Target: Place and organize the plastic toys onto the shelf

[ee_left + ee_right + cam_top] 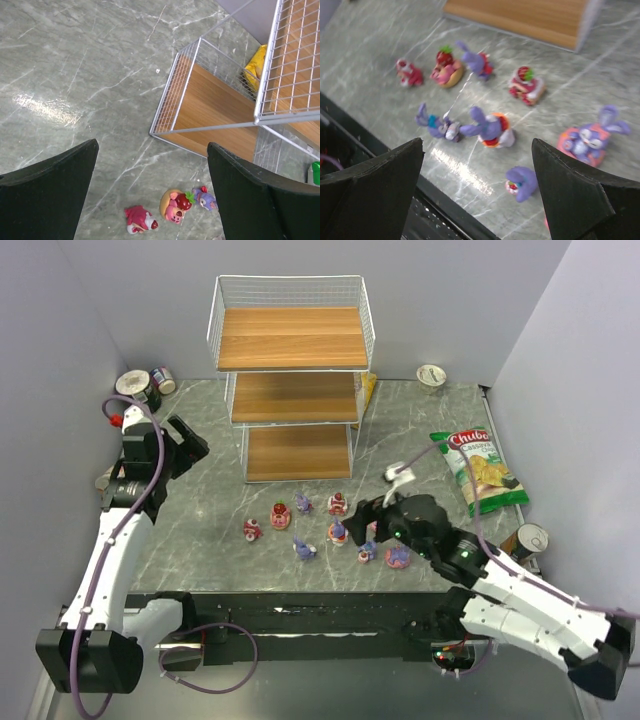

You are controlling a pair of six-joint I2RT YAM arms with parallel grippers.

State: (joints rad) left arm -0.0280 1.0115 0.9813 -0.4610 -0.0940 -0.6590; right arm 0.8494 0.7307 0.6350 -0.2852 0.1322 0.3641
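The shelf (292,390), a white wire rack with three brown boards, stands at the back middle; all boards look bare. Several small toys lie on the grey table in front of it: a red figure (252,530), a pink one (280,515), purple bunnies (304,550). My right gripper (360,522) hovers open over the right part of the group; in its wrist view (477,150) a bunny on an orange-white base (492,131) and a small purple one (522,182) lie between the fingers. My left gripper (195,445) is open and empty, left of the shelf (215,110), above bare table (152,145).
A green-red chip bag (482,470) lies at the right. Cans (140,388) stand at the back left, a cup (431,375) at the back right, another can (527,540) at the right edge. A yellow packet (367,390) sits behind the shelf.
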